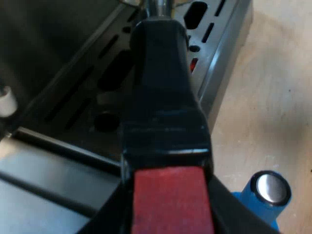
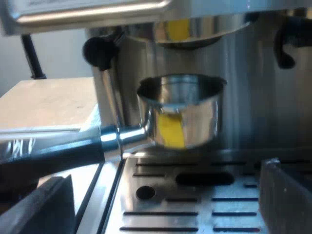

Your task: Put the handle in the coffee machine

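The holder's dark handle (image 1: 163,97) runs away from the camera over the machine's slotted drip tray (image 1: 92,87), its red end (image 1: 170,200) nearest. My left gripper (image 1: 170,217) is shut on the handle just by the red end, a black finger on either side. In the right wrist view the holder's metal basket (image 2: 183,112) hangs level above the drip tray (image 2: 195,204), a short way below the machine's round brew head (image 2: 195,29) and apart from it. My right gripper (image 2: 165,209) stands open low over the tray with nothing between its fingers.
A blue tamper (image 1: 268,192) with a shiny metal face stands on the wooden table (image 1: 273,97) beside the machine's base. A black knob (image 2: 100,51) sticks out of the machine's steel front near the brew head. Pale tabletop (image 2: 48,102) lies beyond the handle.
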Tool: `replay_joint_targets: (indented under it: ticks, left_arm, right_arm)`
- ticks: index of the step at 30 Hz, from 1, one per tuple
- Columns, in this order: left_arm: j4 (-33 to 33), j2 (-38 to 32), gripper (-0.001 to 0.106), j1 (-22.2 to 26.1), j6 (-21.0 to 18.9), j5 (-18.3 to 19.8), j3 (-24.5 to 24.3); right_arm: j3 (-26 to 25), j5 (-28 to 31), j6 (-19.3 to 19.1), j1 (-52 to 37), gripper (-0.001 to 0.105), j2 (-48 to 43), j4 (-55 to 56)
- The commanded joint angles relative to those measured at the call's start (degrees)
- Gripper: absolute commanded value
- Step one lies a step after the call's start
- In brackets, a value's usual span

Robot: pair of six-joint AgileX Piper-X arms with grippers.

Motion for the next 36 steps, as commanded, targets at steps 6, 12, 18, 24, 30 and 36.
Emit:
replay_joint_targets:
  ticks: [6, 12, 18, 24, 30, 36]
  left_arm:
    - [-2.08, -0.13, 0.0, -1.55, -2.83, 2.57, -2.61]
    - [-2.94, 1.36, 0.0, -1.55, -4.85, 2.57, -3.86]
    - [-4.02, 1.35, 0.0, -1.55, -4.85, 2.57, -4.19]
    - [-4.0, 1.35, 0.0, -1.55, -4.85, 2.57, -4.19]
    - [-3.89, 1.35, 0.0, -1.55, -4.85, 2.57, -4.44]
    - [-3.61, 1.35, 0.0, -1.55, -7.3, 2.57, -6.51]
  right_arm:
    - [-0.23, -2.65, -0.77, -2.99, 0.078, -0.07, -1.24]
    - [-0.23, -5.4, -0.77, -4.18, 0.078, -0.07, -1.24]
    - [-0.23, -5.4, -0.66, -4.46, 0.078, -0.07, -1.24]
    - [-0.23, -5.4, -0.66, -4.97, 0.078, -0.07, -2.09]
    - [-0.23, -5.4, -1.14, -5.13, 0.078, -0.07, -2.08]
    - [-0.23, -5.4, -1.14, -5.13, 0.078, -0.07, -2.08]
